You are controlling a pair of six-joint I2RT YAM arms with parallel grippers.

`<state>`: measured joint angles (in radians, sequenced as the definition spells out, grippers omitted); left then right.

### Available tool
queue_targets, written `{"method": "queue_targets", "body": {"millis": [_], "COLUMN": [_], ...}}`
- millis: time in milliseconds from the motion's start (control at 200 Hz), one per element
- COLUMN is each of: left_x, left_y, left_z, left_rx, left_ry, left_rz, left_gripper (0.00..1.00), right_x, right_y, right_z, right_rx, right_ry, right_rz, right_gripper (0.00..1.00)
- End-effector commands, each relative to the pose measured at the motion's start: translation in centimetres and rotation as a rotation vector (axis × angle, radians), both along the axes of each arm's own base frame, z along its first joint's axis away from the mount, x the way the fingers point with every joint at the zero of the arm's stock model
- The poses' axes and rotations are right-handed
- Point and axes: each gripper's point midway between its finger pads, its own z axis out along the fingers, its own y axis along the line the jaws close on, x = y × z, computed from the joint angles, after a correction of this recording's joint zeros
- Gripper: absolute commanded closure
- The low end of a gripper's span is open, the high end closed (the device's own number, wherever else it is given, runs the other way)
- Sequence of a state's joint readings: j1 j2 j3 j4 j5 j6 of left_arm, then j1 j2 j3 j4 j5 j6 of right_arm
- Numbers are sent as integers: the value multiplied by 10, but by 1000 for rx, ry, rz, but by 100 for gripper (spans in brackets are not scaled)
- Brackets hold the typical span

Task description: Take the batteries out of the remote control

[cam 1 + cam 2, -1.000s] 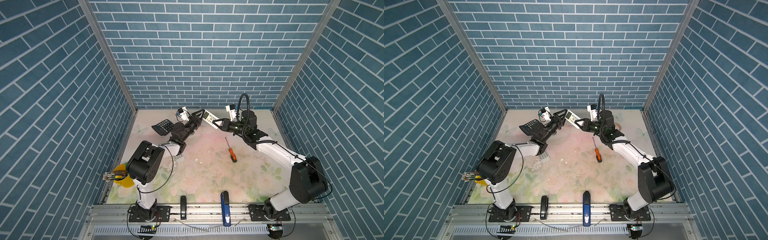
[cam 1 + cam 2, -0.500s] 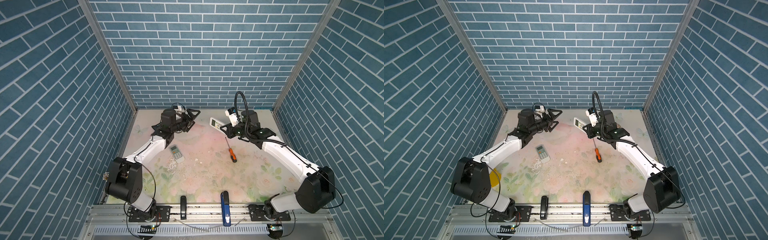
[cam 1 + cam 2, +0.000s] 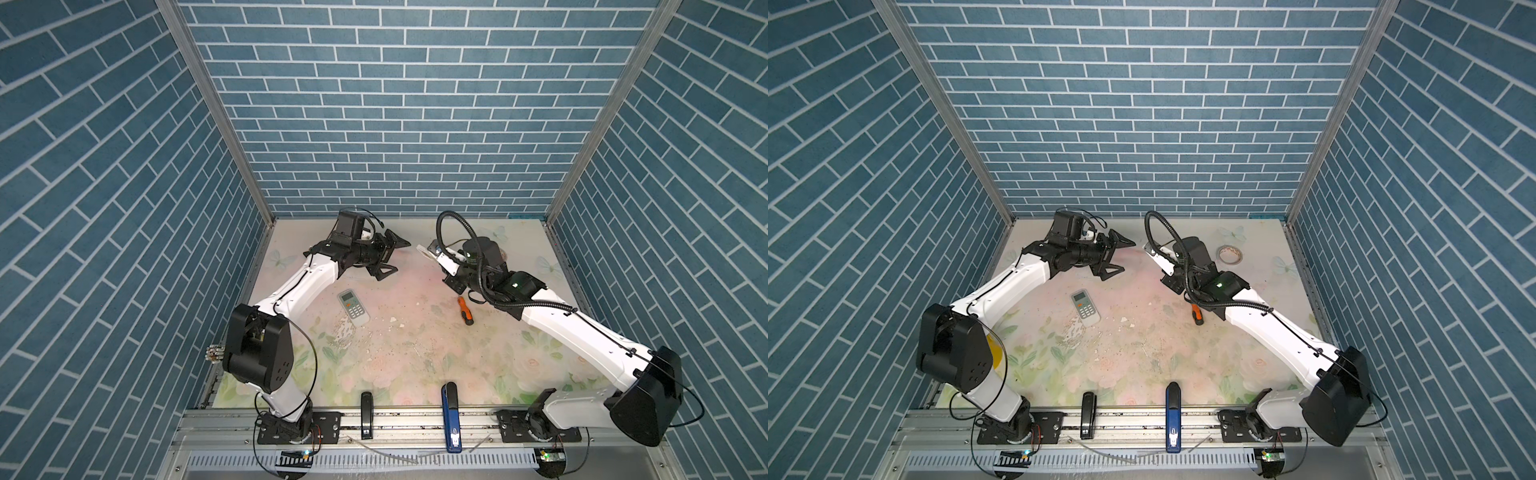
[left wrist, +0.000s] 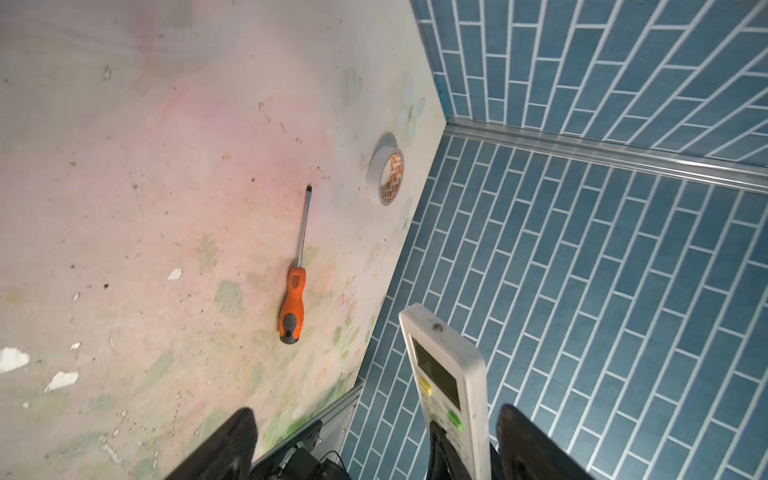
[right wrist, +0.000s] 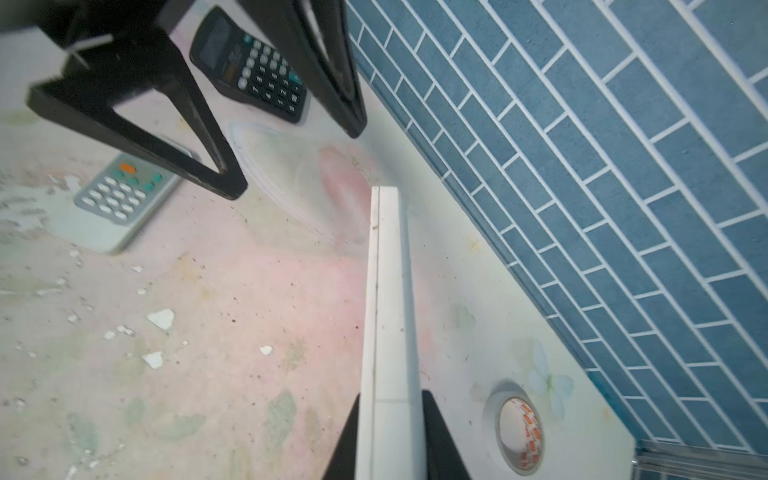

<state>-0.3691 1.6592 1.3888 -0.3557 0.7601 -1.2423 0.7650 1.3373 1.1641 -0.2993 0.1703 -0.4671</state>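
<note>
Over the table's (image 3: 415, 332) far edge, left gripper (image 3: 402, 256) is approaching agape, with right gripper (image 5: 390, 409) alone clenching the white remote (image 5: 388, 291), batteries unseen.

No legible text; calculator (image 5: 249, 62) key markings too blurred.

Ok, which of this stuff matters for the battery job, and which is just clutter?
Job: white remote, held by right gripper; open left gripper; perhaps grey remote. Batteries not visible.
Lying about: screwdriver, tape, calculator, black device, blue device.
</note>
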Motion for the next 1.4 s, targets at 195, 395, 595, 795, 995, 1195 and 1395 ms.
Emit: {"method": "queue_targets", "body": {"millis": [195,395,595,795,995,1195,1395], "left_x": [-7,3,15,19,17,17,18], "left_y": [-22,-35,-42,-45,-47,-48,-49], "left_z": [5,-15,-26,-24,-24,-24,-25], "left_rx": [-13,-1,-25,-42,-46,-52,-57], "left_ry": [62,88,94,88,90,89,89], "left_rz": [-43,-34,-13,-6,-15,-20,-21], "left_gripper": [10,16,27,41,49,70,87], "right_x": [4,1,-5,-7,-3,-2,0], "right_y": [12,25,36,40,41,42,46], "right_z": [-7,-4,-1,-10,-13,-14,-12], "right_rx": [-166,-146,-139,-156,-168,-150,-144], "right_ry": [-135,-138,-143,-129,-129,-124,-128], "right_rz": [37,63,89,89,69,62,63], "right_gripper": [100,100,100,100,100,100,100]}}
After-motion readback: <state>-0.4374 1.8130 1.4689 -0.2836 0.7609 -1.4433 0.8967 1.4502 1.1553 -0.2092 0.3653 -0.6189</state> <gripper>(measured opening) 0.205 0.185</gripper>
